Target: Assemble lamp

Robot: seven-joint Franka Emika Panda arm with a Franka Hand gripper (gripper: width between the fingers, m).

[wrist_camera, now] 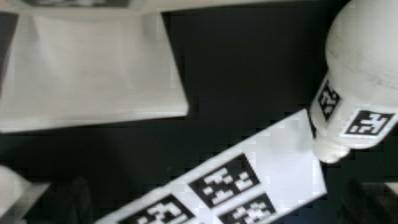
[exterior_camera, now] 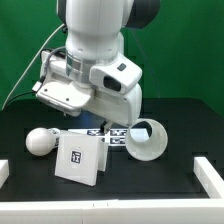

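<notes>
The flat square base [exterior_camera: 80, 161] stands upright, tilted, at the front of the black table with a tag on its front face; it also shows in the wrist view [wrist_camera: 89, 75]. The round bulb [exterior_camera: 38, 142] lies beside it, toward the exterior view's left. The tapered shade [exterior_camera: 148, 140] lies on its side toward the exterior view's right, with its opening toward the camera; in the wrist view [wrist_camera: 356, 85] the bulb's tags show. My gripper [wrist_camera: 217, 206] hangs above the table between base and shade, with its dark blurred fingers [wrist_camera: 71, 202] wide apart and nothing between them. In the exterior view the fingertips show below the arm's body.
The marker board [exterior_camera: 106, 135] lies under the arm and shows below the gripper in the wrist view [wrist_camera: 249, 180]. White brackets stand at the table's edges on the exterior view's left [exterior_camera: 4, 170] and right [exterior_camera: 210, 176]. A green backdrop is behind.
</notes>
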